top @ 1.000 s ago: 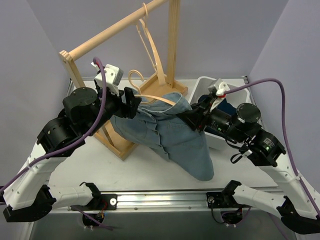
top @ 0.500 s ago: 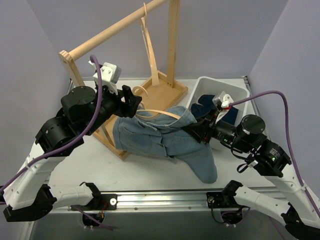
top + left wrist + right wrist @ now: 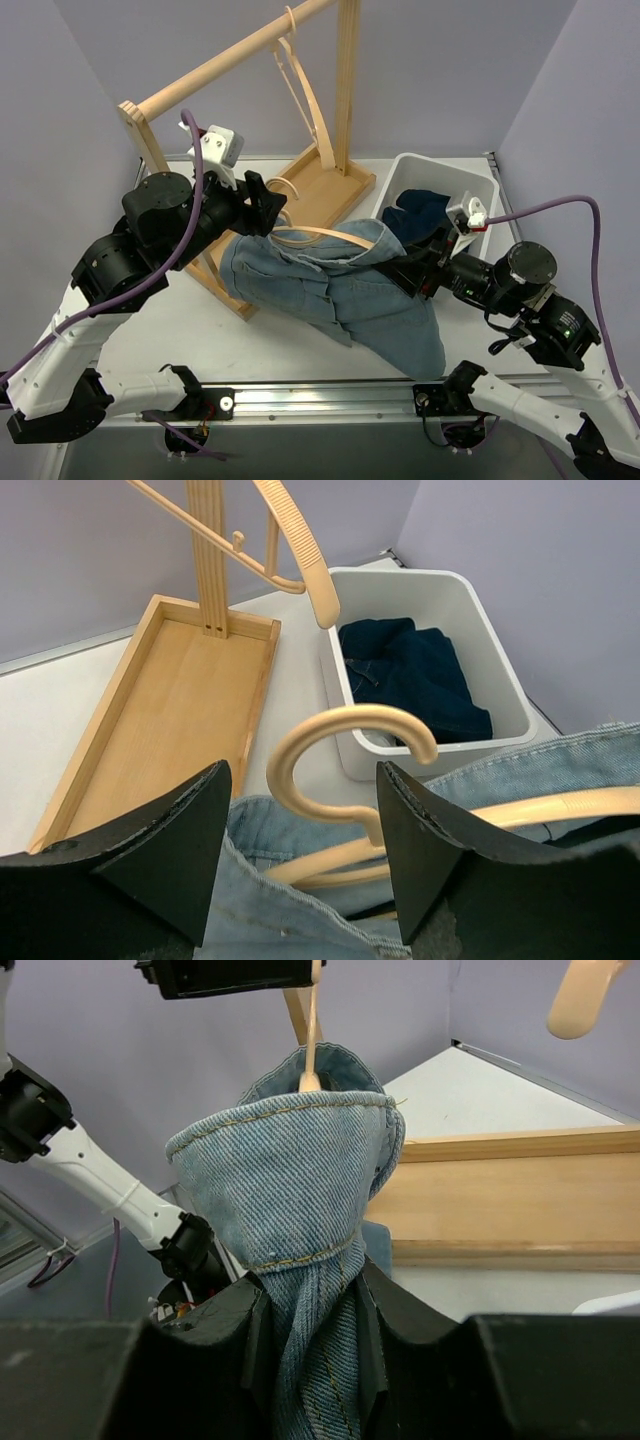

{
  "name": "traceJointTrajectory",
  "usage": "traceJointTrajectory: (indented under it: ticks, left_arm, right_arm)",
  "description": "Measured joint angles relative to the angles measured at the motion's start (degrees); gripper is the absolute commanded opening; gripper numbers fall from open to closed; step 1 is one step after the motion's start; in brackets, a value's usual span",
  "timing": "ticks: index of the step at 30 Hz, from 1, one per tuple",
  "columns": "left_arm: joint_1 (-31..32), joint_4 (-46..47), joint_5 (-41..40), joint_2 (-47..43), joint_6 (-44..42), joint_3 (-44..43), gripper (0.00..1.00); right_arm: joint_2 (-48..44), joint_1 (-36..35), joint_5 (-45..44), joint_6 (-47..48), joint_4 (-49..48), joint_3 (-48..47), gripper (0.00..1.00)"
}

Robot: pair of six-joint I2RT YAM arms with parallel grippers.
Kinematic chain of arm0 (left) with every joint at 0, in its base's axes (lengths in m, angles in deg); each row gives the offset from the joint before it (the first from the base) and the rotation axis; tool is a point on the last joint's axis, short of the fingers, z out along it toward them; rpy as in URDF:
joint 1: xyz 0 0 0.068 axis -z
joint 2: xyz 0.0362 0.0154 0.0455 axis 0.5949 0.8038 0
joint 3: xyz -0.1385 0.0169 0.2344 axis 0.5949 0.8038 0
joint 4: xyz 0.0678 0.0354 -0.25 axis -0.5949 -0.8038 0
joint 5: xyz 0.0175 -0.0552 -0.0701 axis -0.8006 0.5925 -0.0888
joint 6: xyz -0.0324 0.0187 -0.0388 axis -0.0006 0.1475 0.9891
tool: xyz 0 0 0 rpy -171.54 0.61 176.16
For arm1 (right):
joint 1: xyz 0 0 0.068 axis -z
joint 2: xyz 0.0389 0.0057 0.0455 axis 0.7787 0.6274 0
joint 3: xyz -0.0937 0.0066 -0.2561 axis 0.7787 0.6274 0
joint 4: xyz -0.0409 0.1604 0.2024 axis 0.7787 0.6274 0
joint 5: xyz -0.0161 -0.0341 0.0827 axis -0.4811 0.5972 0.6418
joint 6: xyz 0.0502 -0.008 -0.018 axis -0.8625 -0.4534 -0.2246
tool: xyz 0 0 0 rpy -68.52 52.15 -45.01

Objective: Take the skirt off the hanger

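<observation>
The light-blue denim skirt (image 3: 330, 290) hangs off a wooden hanger (image 3: 320, 234) that is off the rail, above the table's middle. My left gripper (image 3: 262, 205) is open. In the left wrist view its fingers (image 3: 170, 850) straddle the hanger's hook (image 3: 340, 725) and neck without touching them, with the skirt's waistband (image 3: 250, 910) just below. My right gripper (image 3: 312, 1300) is shut on a bunched fold of the skirt (image 3: 290, 1170), holding it on the right side (image 3: 412, 268). The hem droops toward the near edge.
A wooden rack with a slanted rail (image 3: 230, 60) and a tray base (image 3: 320, 185) stands at the back, and a bare hanger (image 3: 300, 90) hangs from the rail. A white bin (image 3: 455, 172) at the right rear holds a dark-blue garment (image 3: 415, 210).
My right gripper has drawn the skirt to the right and nearer, baring more of the hanger's arm. The skirt has sunk lower. My left jaws have stayed open around the hook.
</observation>
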Motion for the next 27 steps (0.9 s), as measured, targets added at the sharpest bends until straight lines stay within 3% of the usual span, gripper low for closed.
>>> traceJointTrajectory:
  ticks: [5, 6, 8, 9, 12, 13, 14, 15, 18, 21, 27]
  left_arm:
    - [-1.0, 1.2, 1.7, 1.3, 0.2, 0.0, 0.66]
    - [-1.2, 1.2, 1.8, 1.5, 0.2, 0.0, 0.55]
    - [-1.6, 1.9, 2.8, 2.1, 1.1, 0.3, 0.24]
    - [-1.8, 2.2, 3.9, 2.3, 1.2, 0.5, 0.03]
    - [-2.3, 3.1, 6.3, 2.6, 1.4, 0.9, 0.02]
    - [-2.3, 3.4, 6.8, 2.6, 1.3, 0.9, 0.02]
    - [-2.4, 3.6, 7.4, 2.6, 1.2, 0.9, 0.02]
    - [-2.4, 3.7, 7.7, 2.6, 1.2, 0.9, 0.02]
    - [-2.4, 3.6, 8.5, 2.8, 1.2, 0.9, 0.02]
    - [-2.5, 3.6, 8.7, 3.1, 1.0, 0.9, 0.02]
    - [-2.5, 3.3, 8.7, 3.8, 0.6, 0.9, 0.02]
  right_arm:
    - [-0.7, 0.0, 1.7, -0.5, 0.1, 0.0, 0.0]
    - [-0.8, 0.0, 1.9, -0.7, 0.2, 0.0, 0.0]
    - [-1.2, 0.0, 1.9, -1.0, 0.2, 0.0, 0.0]
    - [-1.4, 0.0, 1.9, -1.1, 0.2, 0.0, 0.0]
    - [-1.9, 0.1, 0.8, -1.7, 1.2, 0.0, 0.0]
    - [-2.0, 0.1, 0.4, -1.9, 1.6, 0.0, 0.07]
    - [-2.2, 0.0, 0.1, -2.0, 2.1, -0.1, 0.27]
    - [-2.2, 0.0, -0.2, -2.3, 2.7, -0.5, 0.36]
    - [-1.2, 0.0, -1.4, -2.8, 4.2, -2.1, 0.53]
    - [0.1, 0.0, -2.5, -2.8, 4.9, -3.3, 0.6]
    - [1.5, 0.0, -3.8, -2.7, 5.4, -4.5, 0.62]
